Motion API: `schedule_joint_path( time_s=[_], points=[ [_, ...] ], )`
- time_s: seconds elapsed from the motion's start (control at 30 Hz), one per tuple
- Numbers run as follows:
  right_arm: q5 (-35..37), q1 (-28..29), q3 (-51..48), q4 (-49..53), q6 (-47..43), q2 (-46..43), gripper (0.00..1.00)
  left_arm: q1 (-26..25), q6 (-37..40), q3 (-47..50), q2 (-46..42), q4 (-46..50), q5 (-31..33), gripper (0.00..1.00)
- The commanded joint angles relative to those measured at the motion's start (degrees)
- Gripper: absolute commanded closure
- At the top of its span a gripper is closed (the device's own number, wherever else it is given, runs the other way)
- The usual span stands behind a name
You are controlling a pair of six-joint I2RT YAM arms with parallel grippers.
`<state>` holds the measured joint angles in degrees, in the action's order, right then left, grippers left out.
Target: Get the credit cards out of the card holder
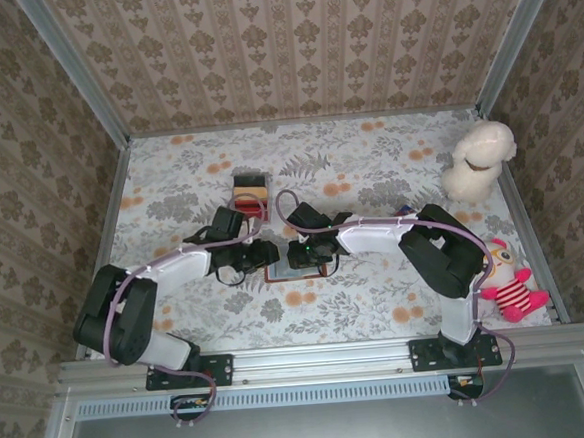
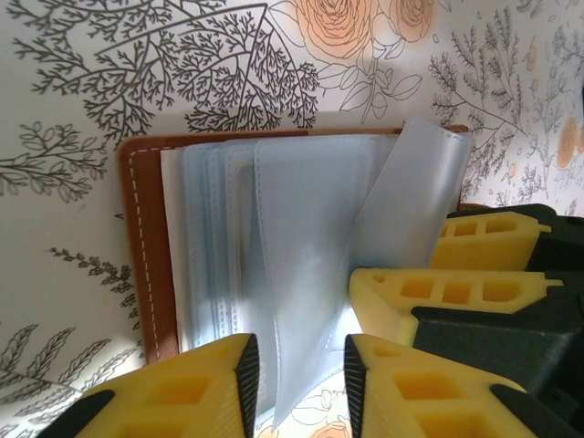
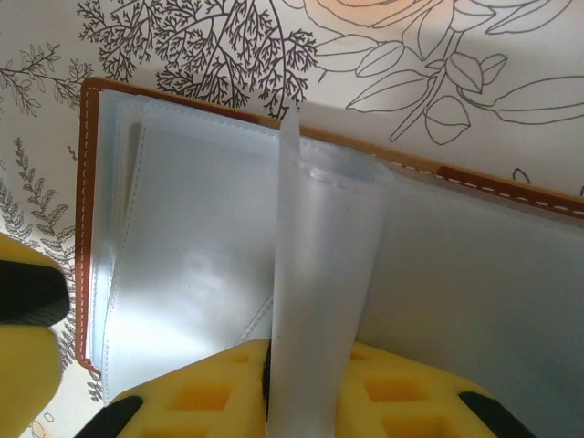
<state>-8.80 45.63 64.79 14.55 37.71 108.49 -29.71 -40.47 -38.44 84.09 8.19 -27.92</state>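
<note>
Card holder (image 2: 146, 255) of brown leather, open, contains clear plastic sleeves (image 2: 301, 237): right gripper (image 3: 310, 351) pinches one upright, left gripper (image 2: 301, 351) stands part-open astride another.

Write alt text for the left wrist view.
An open brown card holder lies on a floral table, its clear sleeves fanned out. The left pincer straddles one sleeve with its jaws apart; the right pincer pinches a lifted sleeve at right.
</note>
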Motion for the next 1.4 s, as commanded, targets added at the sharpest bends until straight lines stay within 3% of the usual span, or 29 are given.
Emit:
schedule_joint_path(
  time_s=[0.0,0.67,0.97,1.13,1.37],
  points=[
    [2.38,-0.02,-1.15,5.75,-0.61,2.52,0.78,-0.52,0.08,-2.38,1.24,-0.36,-0.25,0.69],
    [-0.12,-0.17,-1.06,3.66,-0.71,0.58,0.77,-1.57,0.98,-3.71,5.72,0.75,-0.75,0.74],
    [0.18,-0.49,-0.87,4.30,-0.86,0.79,0.77,-1.57,1.62,-3.94,2.11,4.00,1.15,0.72],
    [0.27,-0.49,-1.30,4.19,-0.88,0.90,0.77,-1.57,2.94,-4.97,0.23,9.31,5.55,0.72],
    [-0.24,-0.47,-1.24,3.88,-0.81,0.85,0.78,-1.84,2.36,-4.93,3.07,6.85,3.26,0.72]
  ],
)
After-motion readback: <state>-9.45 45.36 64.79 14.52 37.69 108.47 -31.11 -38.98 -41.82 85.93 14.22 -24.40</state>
